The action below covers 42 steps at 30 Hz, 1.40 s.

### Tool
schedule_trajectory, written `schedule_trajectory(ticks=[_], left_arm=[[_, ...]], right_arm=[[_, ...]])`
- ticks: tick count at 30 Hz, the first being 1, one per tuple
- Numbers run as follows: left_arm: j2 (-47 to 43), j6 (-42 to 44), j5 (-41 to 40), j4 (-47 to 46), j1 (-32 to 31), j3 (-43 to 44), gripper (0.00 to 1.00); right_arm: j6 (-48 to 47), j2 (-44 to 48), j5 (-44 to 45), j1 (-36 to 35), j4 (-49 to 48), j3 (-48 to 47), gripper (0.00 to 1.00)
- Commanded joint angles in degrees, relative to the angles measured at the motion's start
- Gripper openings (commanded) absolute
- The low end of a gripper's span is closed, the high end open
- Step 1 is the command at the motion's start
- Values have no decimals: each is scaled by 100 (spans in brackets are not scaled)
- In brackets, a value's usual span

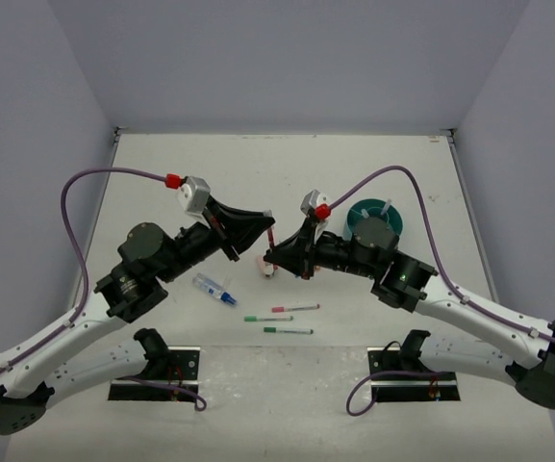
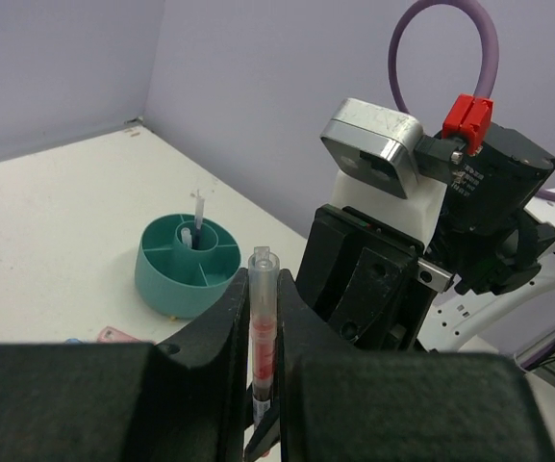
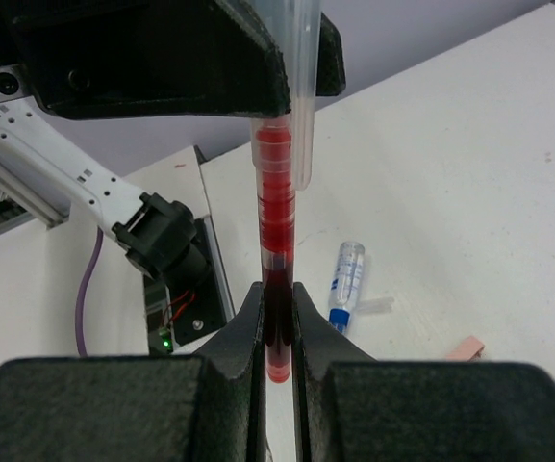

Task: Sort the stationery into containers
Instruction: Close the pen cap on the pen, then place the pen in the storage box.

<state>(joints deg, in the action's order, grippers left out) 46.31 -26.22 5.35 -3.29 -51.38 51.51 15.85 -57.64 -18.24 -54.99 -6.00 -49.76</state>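
A red-pink pen with a clear cap (image 1: 271, 243) is held in the air between both grippers at the table's middle. My left gripper (image 1: 270, 229) is shut on its clear-capped end (image 2: 261, 289). My right gripper (image 1: 271, 260) is shut on its red lower end (image 3: 277, 318). The teal cup (image 1: 383, 214) stands behind the right arm, partly hidden; in the left wrist view (image 2: 186, 262) its dividers show, with a thin white item standing in the centre. A clear blue-capped tube (image 1: 214, 289) lies on the table, also in the right wrist view (image 3: 346, 277).
A pink pen (image 1: 294, 309) and two green pens (image 1: 267, 319) (image 1: 289, 330) lie near the table's front. A small pink piece (image 3: 466, 346) lies under the grippers. Two arm mounts (image 1: 157, 371) (image 1: 416, 371) sit at the near edge. Walls enclose the table.
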Motion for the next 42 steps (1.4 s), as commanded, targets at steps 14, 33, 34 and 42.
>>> schedule_trajectory(ticks=[14, 33, 34, 42], left_arm=[[-266, -636, 1103, -934, -431, -1747, 0], [-635, -397, -3611, 3104, -434, 399, 100], [-704, -377, -3602, 3137, -427, 356, 100], [-1055, -156, -3499, 3858, -426, 168, 100]], right_arm=[[-54, -1114, 22, 730, -577, -1546, 0], [-140, 157, 4059, 2519, -697, 1074, 0], [-143, 141, 4144, 2663, -692, 1073, 0], [-227, -461, 4441, 3613, -617, 943, 0]])
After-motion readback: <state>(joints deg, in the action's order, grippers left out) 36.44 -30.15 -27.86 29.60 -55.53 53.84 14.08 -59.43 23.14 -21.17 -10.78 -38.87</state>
